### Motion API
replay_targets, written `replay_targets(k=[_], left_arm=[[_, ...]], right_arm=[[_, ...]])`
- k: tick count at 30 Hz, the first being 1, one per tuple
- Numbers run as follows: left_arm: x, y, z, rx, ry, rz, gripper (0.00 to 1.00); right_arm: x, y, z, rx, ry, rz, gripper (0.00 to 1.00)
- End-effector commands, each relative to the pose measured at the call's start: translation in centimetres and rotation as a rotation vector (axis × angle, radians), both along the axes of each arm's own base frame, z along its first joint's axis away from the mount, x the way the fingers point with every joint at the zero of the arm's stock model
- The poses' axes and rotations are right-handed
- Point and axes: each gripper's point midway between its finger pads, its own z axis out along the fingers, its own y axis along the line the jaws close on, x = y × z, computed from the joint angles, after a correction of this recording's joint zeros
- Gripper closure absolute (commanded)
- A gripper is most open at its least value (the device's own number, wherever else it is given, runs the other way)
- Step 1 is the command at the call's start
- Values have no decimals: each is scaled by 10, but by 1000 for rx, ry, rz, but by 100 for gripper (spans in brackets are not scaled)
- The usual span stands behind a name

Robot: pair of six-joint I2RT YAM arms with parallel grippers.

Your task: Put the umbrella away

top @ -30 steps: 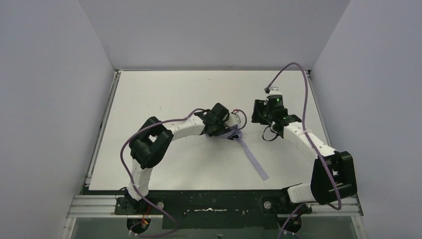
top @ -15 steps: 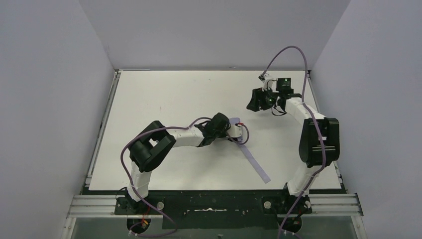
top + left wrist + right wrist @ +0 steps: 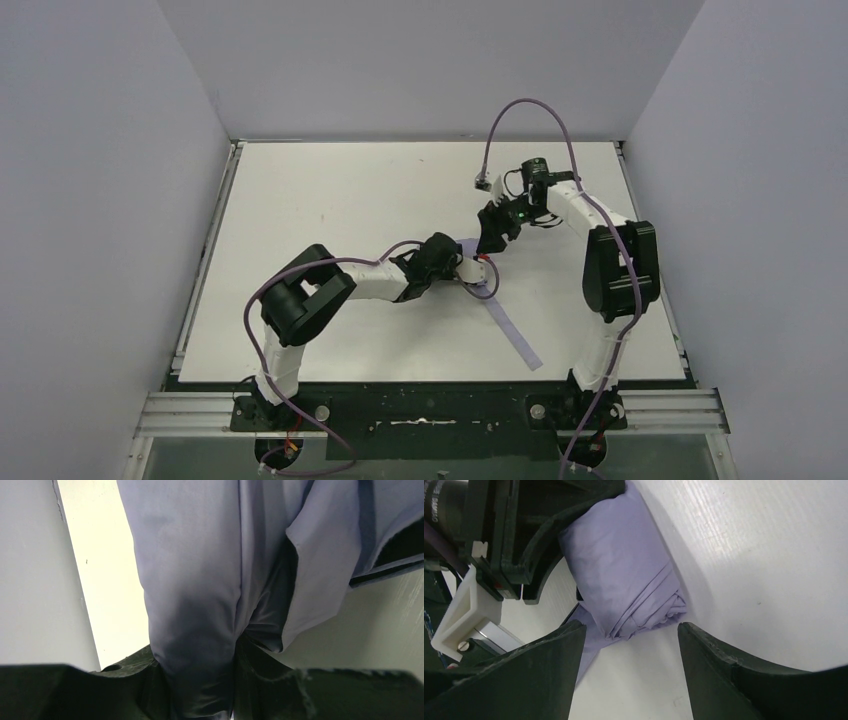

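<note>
Two claws [image 3: 200, 685] [image 3: 630, 630] (low) at umbrella [image 3: 624, 575]

one umbrella [image 3: 624, 575], one table [image 3: 330, 200], two end effectors: left end effector [image 3: 197, 672], right end effector [image 3: 631, 630].

White surface [image 3: 330, 190] fills mid-frame, with grey walls on three sides. Left arm reaches from lower left to frame centre. Left tool [image 3: 460, 264] sits on the umbrella [image 3: 468, 246], of which only a small lavender patch shows. A lavender strip [image 3: 512, 330] runs from there toward lower right, flat on the surface. Right arm folds in from the right; right tool [image 3: 490, 230] is just beside the umbrella's upper-right end. Left jaws nearly closed on the umbrella, right jaws part open. Purple cable [image 3: 520, 105] arcs above the right arm.
</note>
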Motion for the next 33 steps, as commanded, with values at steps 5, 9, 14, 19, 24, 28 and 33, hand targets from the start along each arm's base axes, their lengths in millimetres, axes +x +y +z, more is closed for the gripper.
replay_targets(k=[5,9,14,19,24,28,33], left_arm=[[-21,-2,-22,34,71,-84,100],[-23,-2,-22,28,78,-89,100],[-25,-3,-21,16,82,-93,100],[-25,-6,-17,-10,82,-92,100],[-23,-7,-11,-35,74,-80,100],[-23,-7,-4,-60,73,-67,87],[-21,-6,18,-120,29,-51,59]], right_arm=[[-12,6,2,-16,-19,135,30],[-14,15,-4,-30,-19,163,29],[-17,16,-22,-89,13,183,29],[-20,8,-45,-180,69,188,35],[-26,-5,-60,-257,111,184,51],[-27,-14,-69,-303,113,173,64],[-22,-16,-74,-312,93,147,74]])
